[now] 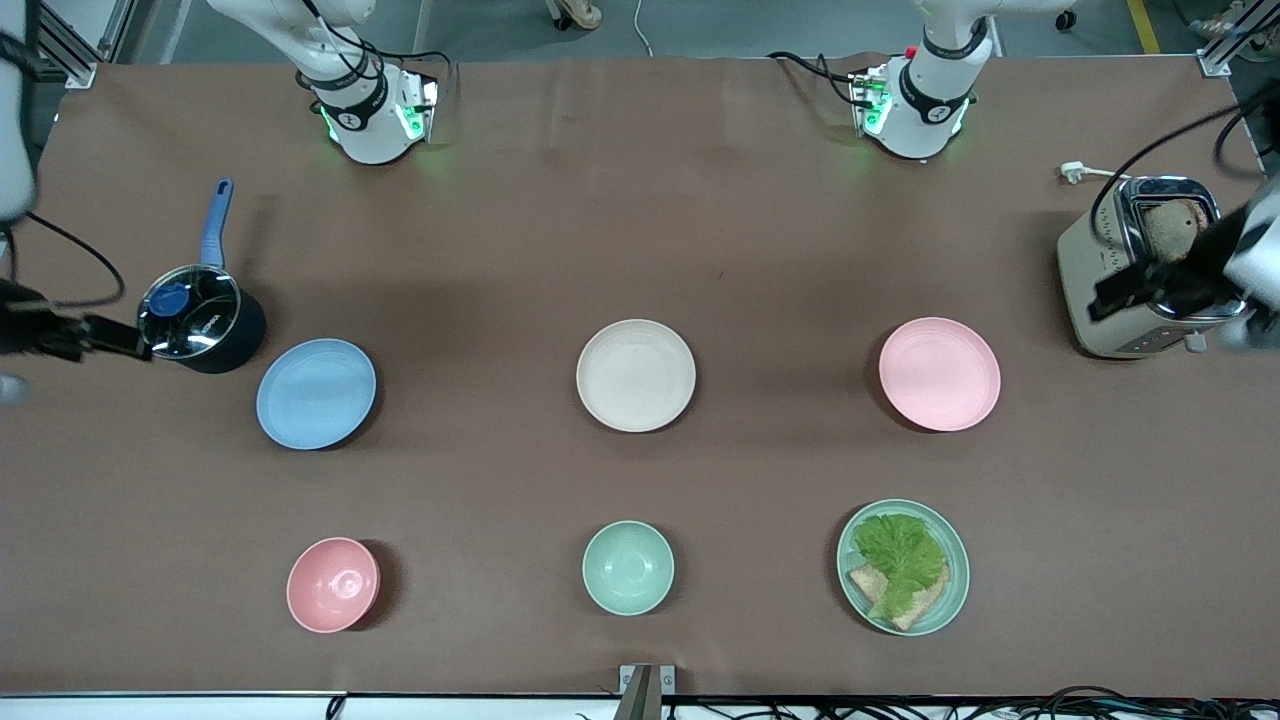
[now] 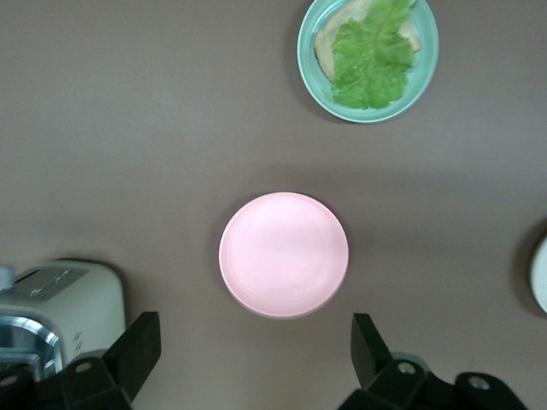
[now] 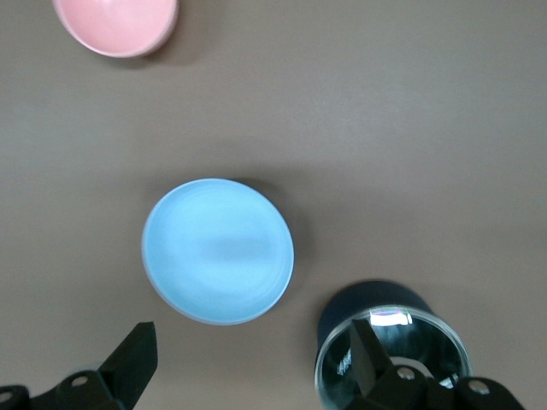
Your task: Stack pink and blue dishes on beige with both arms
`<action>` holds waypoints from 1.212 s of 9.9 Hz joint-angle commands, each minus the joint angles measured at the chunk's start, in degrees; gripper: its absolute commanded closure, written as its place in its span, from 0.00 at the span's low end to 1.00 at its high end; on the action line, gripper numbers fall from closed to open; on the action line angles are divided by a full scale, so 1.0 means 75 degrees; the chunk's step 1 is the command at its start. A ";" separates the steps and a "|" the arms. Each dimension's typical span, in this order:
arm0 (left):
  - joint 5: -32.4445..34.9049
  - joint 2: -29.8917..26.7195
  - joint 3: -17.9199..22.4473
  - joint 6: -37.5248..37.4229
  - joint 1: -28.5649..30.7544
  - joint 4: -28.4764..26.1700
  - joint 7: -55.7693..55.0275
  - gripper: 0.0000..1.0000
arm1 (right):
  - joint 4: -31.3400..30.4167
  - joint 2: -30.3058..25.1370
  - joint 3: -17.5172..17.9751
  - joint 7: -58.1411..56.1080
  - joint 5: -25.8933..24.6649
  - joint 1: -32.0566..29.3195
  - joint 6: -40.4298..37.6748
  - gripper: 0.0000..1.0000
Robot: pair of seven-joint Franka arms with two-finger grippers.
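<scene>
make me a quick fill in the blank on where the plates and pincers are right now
1. The beige plate lies between the blue plate and the ____ plate.
2. The left pincer is open over the ____.
3. The right pincer hangs open over the lidded ____.

Missing words: pink; toaster; pot

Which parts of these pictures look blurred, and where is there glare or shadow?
Front view: the left gripper over the toaster looks smeared. Right wrist view: the blue plate looks soft and the pot's lid shows glare. Left wrist view: the pink plate casts a soft shadow.
</scene>
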 commanded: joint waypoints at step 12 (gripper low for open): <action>-0.2579 0.2522 0.0390 0.3731 0.0461 -0.2947 0.3592 0.23 | -0.1905 0.2128 -0.0108 -0.3918 0.3120 -0.0266 0.2984 0.96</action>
